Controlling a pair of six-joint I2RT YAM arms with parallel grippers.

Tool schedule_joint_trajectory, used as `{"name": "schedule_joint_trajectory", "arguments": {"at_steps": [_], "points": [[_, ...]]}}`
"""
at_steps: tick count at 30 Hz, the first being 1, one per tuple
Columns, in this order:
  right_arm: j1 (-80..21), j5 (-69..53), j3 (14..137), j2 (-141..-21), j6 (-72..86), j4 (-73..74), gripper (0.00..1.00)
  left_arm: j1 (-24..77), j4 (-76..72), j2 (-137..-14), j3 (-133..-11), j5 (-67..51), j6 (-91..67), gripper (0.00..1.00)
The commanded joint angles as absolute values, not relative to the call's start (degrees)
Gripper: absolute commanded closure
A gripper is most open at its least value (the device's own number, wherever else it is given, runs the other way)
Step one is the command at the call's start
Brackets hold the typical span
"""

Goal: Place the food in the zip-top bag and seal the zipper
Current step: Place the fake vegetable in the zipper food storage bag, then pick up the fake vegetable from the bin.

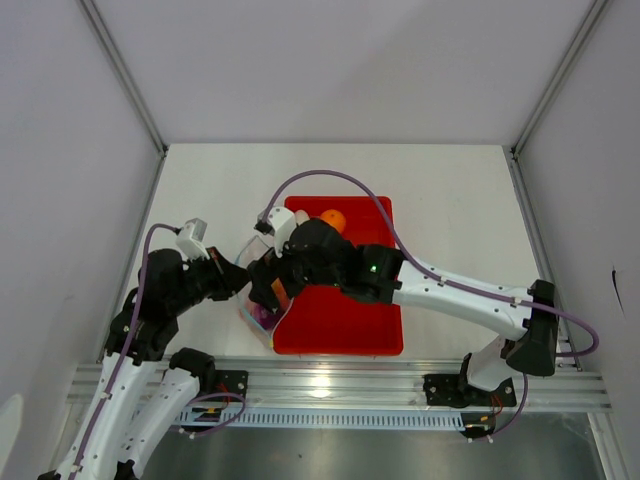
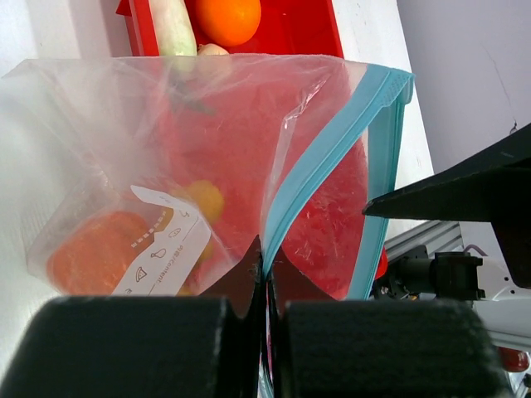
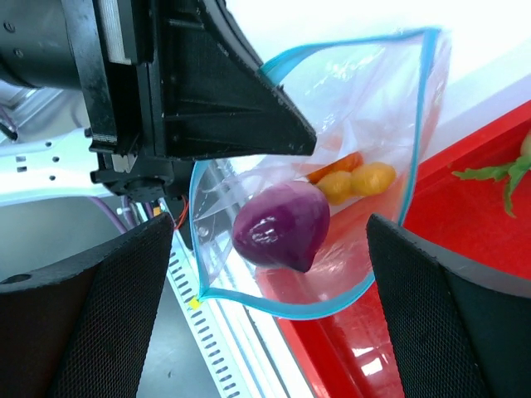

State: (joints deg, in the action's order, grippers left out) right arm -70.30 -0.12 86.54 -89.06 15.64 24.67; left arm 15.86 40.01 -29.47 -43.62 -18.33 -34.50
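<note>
The clear zip-top bag (image 2: 124,124) hangs open at the red tray's left edge, its blue zipper (image 2: 319,157) spread wide. My left gripper (image 2: 265,269) is shut on the bag's mouth edge and holds it up. My right gripper (image 3: 270,249) is open, its fingers wide apart over the bag mouth (image 3: 274,307). The purple onion (image 3: 280,225) sits just inside the mouth, touching neither finger. The yellow ginger (image 3: 357,181) and orange pumpkin (image 3: 336,163) lie deeper in the bag. The radish (image 2: 174,25), orange (image 2: 228,16) and garlic (image 2: 211,50) lie in the tray.
The red tray (image 1: 340,320) lies at the table's middle front, under my right arm, with the orange (image 1: 333,218) at its far end. The metal rail (image 1: 330,385) runs along the near edge. White walls enclose the table on three sides.
</note>
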Motion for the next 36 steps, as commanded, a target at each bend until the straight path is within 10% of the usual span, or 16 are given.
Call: {"name": "schedule_joint_trajectory", "arguments": {"at_steps": [1,18,36], "points": [[-70.31,2.63,89.47,-87.45,14.77,23.64,0.01,16.0,39.29,-29.44,-45.0,-18.98,-34.72,0.99],[-50.9,14.68,73.75,-73.39,25.93,19.16,0.02,16.0,39.37,-29.36,-45.35,-19.25,-34.45,0.99],[-46.76,9.67,97.9,-112.21,25.57,21.71,0.16,16.0,42.1,-27.42,-45.79,-18.02,-34.54,1.0]]}}
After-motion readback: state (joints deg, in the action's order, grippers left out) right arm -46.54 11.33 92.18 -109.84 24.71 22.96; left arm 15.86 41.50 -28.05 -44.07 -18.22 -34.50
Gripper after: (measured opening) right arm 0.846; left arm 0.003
